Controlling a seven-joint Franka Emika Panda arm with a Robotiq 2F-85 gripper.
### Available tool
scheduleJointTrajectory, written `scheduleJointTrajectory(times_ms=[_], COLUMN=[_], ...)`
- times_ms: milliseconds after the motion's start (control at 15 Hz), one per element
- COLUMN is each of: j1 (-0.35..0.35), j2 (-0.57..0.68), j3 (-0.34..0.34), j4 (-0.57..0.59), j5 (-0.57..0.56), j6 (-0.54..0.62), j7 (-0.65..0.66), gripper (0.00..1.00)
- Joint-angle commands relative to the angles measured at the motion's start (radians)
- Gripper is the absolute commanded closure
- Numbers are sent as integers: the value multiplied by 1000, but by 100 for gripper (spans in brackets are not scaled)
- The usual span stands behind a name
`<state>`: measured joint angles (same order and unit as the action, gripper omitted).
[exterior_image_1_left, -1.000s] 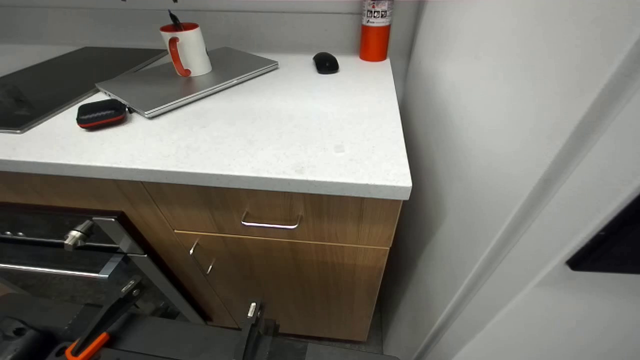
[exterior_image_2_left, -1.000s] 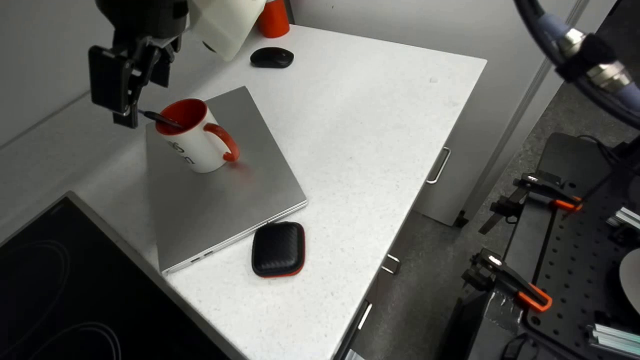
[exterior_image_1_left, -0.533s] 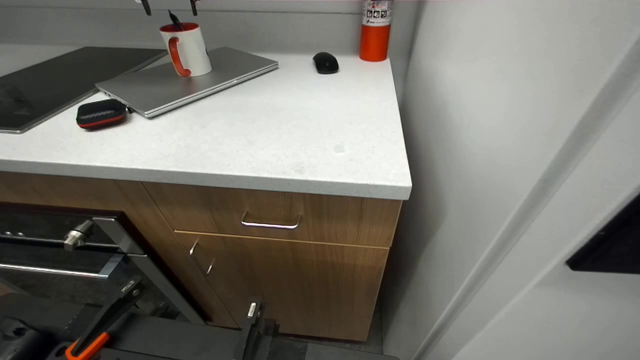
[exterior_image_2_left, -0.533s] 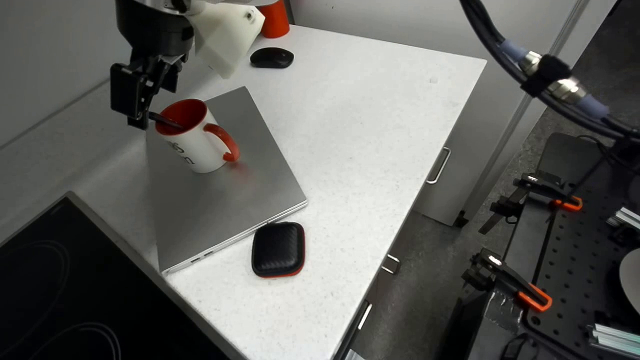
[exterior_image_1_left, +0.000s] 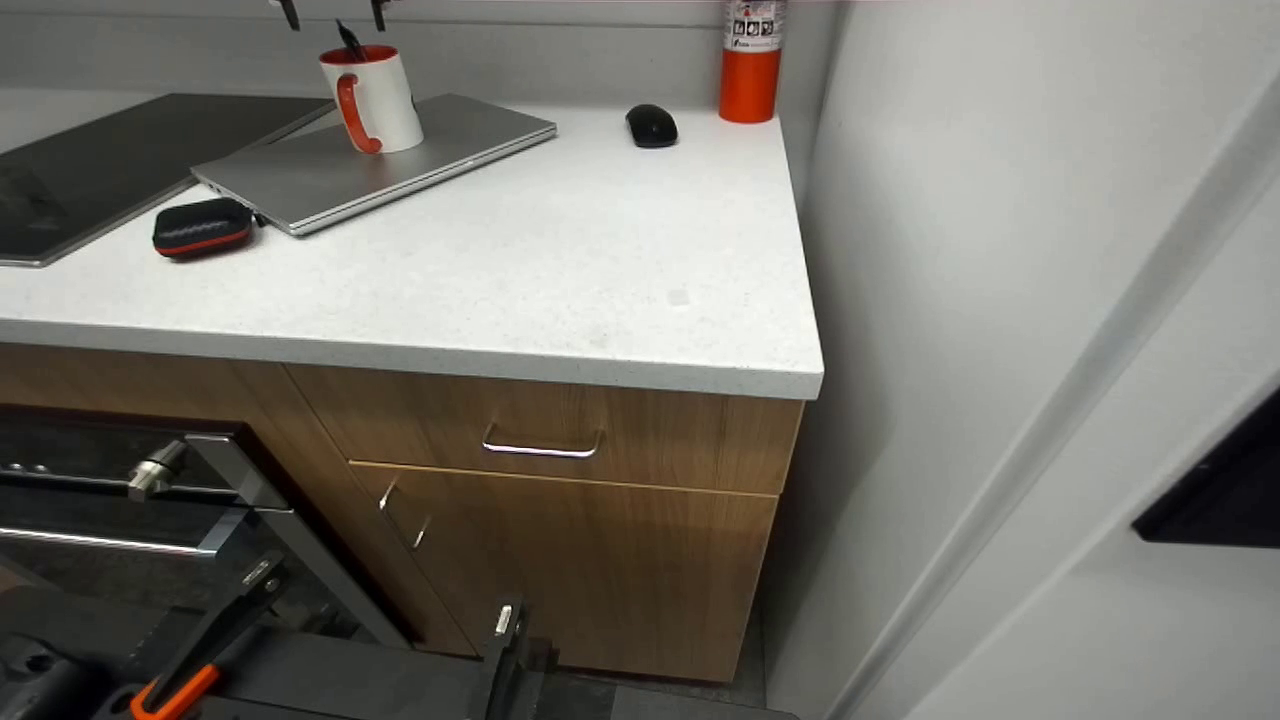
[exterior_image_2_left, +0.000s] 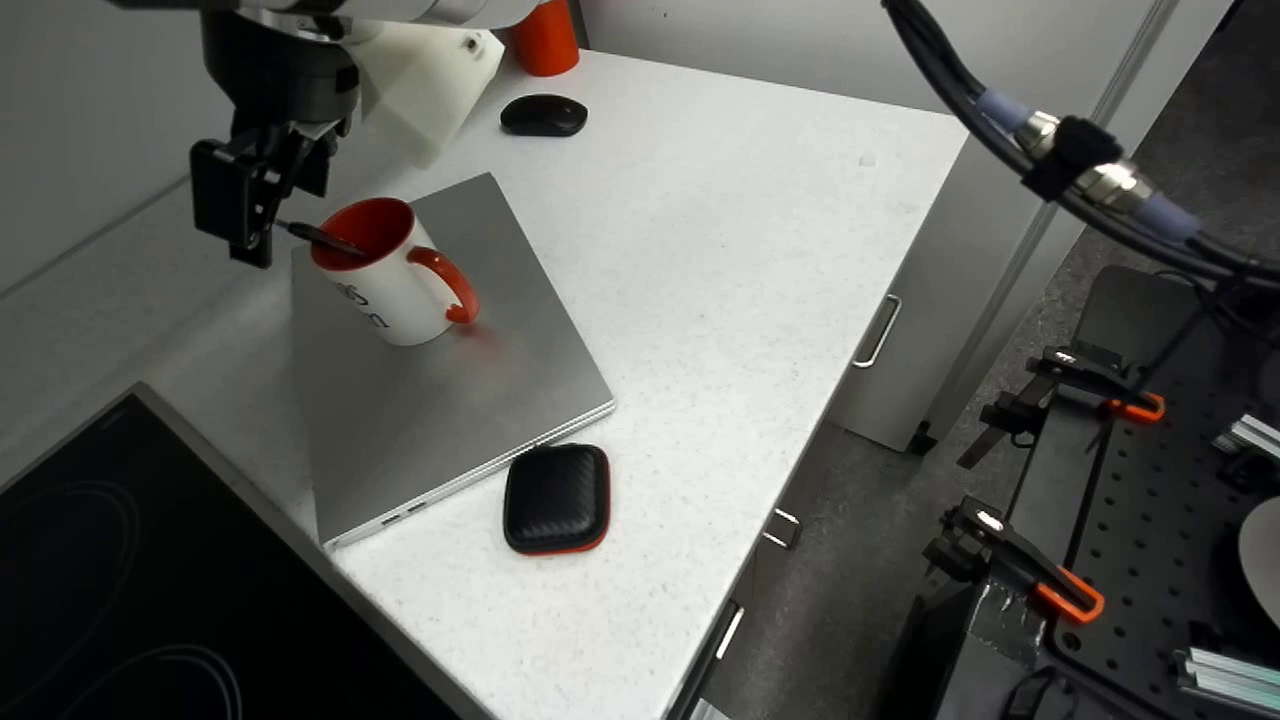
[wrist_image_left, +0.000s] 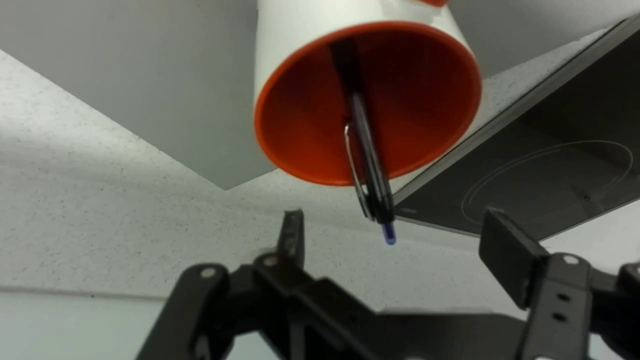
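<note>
Claw (wrist_image_left: 395, 243) spread, empty, near pen (wrist_image_left: 370, 150) in mug (wrist_image_left: 425, 100); pen likely light, stiff, slick; best pinched at its exposed end.

I see even light whitening the desk (exterior_image_1_left: 560, 250) in front of the mug (exterior_image_1_left: 388, 108), soft grey shade behind it, a reddish reflection on the laptop (exterior_image_2_left: 450, 410) at the mug's base, and, up close, the hand (wrist_image_left: 398, 245) near the mug's rim slightly blurred.

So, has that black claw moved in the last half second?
Yes: in an exterior view, the gripper has shifted slightly toward the picture's left edge, away from the mug, which stands where it did on the laptop.
</note>
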<state>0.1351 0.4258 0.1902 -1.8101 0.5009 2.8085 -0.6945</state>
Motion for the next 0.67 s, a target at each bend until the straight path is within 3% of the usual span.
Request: scheduleJointTrajectory(times_ms=[0, 400, 533, 600], j1=[-16, -18, -21, -22], j2=[40, 43, 37, 34], j3=[24, 21, 22, 23], j4=[44, 48, 48, 49], j5=[20, 18, 20, 21], j6=[19, 18, 19, 18], j7=[-39, -36, -39, -37], gripper=[38, 87, 100, 100])
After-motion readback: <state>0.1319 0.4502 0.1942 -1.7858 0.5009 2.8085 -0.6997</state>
